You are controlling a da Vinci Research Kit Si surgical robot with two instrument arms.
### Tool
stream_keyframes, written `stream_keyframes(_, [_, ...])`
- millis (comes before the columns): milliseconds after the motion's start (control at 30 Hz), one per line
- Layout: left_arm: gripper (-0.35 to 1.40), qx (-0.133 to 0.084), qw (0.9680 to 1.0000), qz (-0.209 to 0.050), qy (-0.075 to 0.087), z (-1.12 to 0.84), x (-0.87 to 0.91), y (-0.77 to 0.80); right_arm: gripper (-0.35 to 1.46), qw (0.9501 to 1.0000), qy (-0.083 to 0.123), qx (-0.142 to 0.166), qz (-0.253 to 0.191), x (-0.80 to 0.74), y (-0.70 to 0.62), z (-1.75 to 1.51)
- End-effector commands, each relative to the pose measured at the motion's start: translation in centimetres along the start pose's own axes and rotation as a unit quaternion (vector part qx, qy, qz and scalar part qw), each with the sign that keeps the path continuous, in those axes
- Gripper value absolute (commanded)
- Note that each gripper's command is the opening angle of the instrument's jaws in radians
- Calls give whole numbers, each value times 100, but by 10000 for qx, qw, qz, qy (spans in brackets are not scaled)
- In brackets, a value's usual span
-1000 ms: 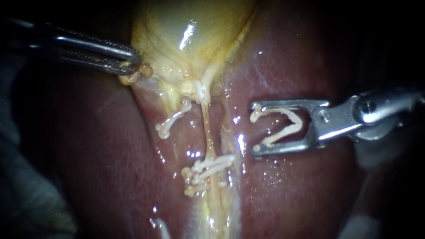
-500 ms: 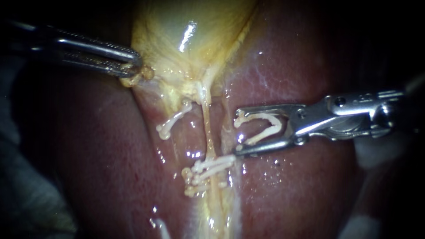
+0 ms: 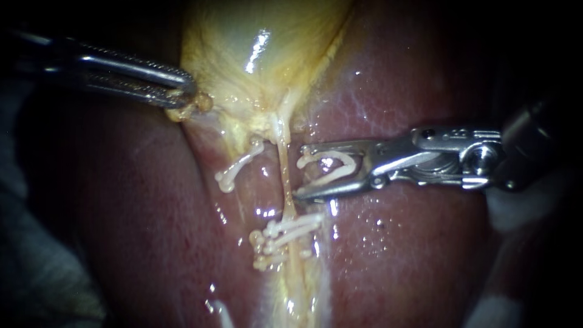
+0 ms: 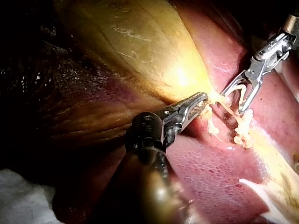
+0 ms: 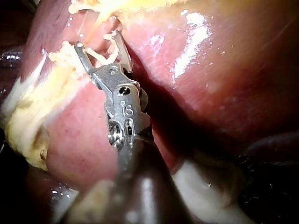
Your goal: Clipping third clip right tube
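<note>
My left instrument (image 3: pixel 185 97) is shut on a nub of yellow tissue at the edge of the gallbladder (image 3: pixel 261 48); the left wrist view shows that grip (image 4: pixel 198 101) too. My right instrument (image 3: pixel 297 172) carries an open white clip (image 3: pixel 331 167) between its jaws, which stand apart and touch it from both sides. Their tips sit just right of the thin pale right tube (image 3: pixel 283 173), the lower tip nearly touching it. Two clips (image 3: pixel 285 234) cross this tube lower down. The right wrist view shows the loaded jaws (image 5: pixel 96 39) at the tube.
Another clip (image 3: pixel 237 165) sits on the left tube. Wet red liver (image 3: pixel 413 255) lies on both sides of the tubes. White gauze (image 3: pixel 36 273) shows at the lower left and behind the right instrument's shaft (image 3: pixel 516 212).
My right instrument has moved left with its clip, from well right of the tube to its edge. The left instrument has held still.
</note>
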Motion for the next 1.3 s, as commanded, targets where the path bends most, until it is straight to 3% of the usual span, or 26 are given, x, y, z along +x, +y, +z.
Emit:
stream_keyframes(33, [-35, 0, 10000, 2, -2, 0, 0, 0, 46, 10000, -6, 11, -8, 0, 1, 2])
stream_keyframes(400, [-35, 1, 10000, 2, -1, 0, 0, 0, 46, 9989, 200, 317, 279, 2, 3, 30])
stream_keyframes(667, [-35, 1, 10000, 2, -1, 0, 0, 0, 46, 9956, 552, 510, 554, 8, 4, 41])
stream_keyframes(900, [-35, -1, 10000, 4, -2, -1, -1, 0, 46, 9911, 877, 741, 677, 14, -4, 39])
stream_keyframes(1167, [-35, -2, 10000, 7, -3, -1, -2, 0, 44, 9842, 1002, 1244, 764, 29, -17, 36])
stream_keyframes(1300, [-35, 0, 10000, 9, -2, -1, -3, -1, 43, 9842, 1038, 1211, 766, 34, -18, 35])
